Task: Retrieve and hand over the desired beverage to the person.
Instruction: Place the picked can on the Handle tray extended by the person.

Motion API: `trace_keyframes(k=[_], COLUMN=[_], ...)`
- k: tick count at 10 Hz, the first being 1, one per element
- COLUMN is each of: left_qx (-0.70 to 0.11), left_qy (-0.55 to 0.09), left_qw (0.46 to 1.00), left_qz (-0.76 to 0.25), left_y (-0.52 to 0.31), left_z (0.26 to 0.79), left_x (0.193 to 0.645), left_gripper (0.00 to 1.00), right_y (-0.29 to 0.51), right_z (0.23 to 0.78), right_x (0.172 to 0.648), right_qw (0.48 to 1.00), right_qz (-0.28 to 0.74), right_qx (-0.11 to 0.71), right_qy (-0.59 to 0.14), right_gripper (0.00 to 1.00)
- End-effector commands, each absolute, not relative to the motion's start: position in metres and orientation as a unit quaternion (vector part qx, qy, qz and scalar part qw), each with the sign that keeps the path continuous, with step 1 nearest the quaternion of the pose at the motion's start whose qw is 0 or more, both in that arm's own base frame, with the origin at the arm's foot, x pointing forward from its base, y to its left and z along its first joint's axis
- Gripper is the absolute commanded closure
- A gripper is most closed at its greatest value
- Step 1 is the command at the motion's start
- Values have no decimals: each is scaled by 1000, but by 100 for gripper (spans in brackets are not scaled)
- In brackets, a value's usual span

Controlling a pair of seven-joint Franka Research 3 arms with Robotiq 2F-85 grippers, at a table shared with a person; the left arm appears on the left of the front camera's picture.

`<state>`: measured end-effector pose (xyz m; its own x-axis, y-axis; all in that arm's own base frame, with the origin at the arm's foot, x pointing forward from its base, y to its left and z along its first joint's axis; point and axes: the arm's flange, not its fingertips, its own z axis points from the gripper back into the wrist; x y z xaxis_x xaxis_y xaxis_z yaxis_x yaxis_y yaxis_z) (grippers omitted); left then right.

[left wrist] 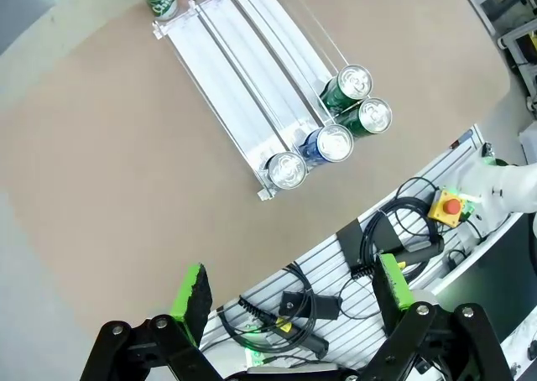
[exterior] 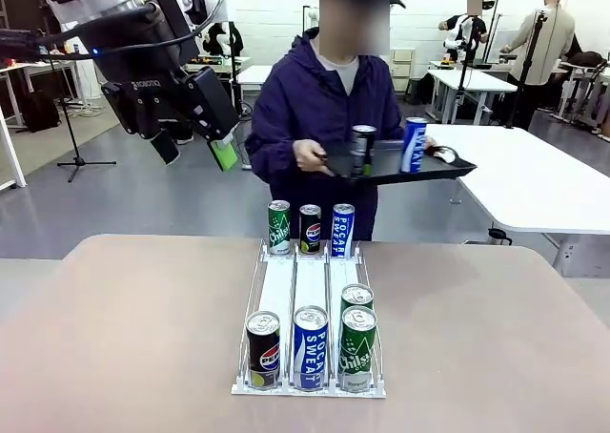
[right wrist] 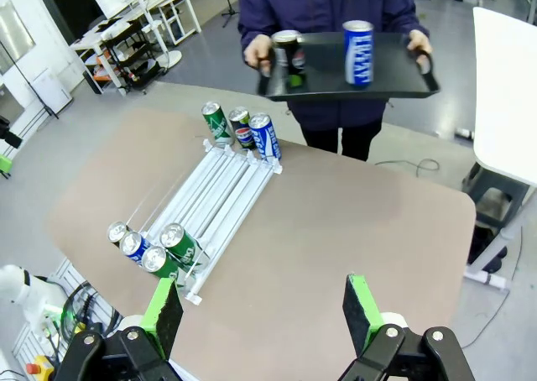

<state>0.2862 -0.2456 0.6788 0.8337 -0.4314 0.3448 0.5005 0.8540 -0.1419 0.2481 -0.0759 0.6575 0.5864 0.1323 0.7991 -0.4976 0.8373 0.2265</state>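
Note:
The person (exterior: 319, 109) stands at the table's far side in a dark hooded jacket, holding a black tray (exterior: 386, 163) that carries a black can (exterior: 362, 149) and a blue can (exterior: 414, 144). On the table a white rack (exterior: 310, 280) has three cans at its far end and several at its near end: a black Pepsi (exterior: 263, 347), a blue Pocari Sweat (exterior: 311, 345) and two green cans (exterior: 357, 349). My left gripper (exterior: 195, 152) hangs open high at the upper left, well above the table. My right gripper (right wrist: 262, 307) is open too, high over the table's near side, with nothing between its fingers.
A white table (exterior: 534, 175) stands behind on the right, and a tripod (exterior: 76, 137) at the back left. Below the table's near edge lie cables and a red stop button (left wrist: 450, 206). Bare tabletop (exterior: 124, 328) flanks the rack on both sides.

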Motion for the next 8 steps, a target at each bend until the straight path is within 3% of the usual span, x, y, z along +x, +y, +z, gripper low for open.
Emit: trace_keyframes(k=[1,8], left_qx=[-114,-114], left_qy=[-154,-152], left_qw=[950,951], left_qz=[-247,-244], left_y=[-243,-245], left_z=[681,679], left_x=[287,287], left_gripper=[0,0], right_y=[-74,-74], right_z=[657,657], right_x=[250,250], right_qw=[859,859], right_qz=[189,189], right_qx=[229,229], right_qy=[-417,-417], right_gripper=[0,0])
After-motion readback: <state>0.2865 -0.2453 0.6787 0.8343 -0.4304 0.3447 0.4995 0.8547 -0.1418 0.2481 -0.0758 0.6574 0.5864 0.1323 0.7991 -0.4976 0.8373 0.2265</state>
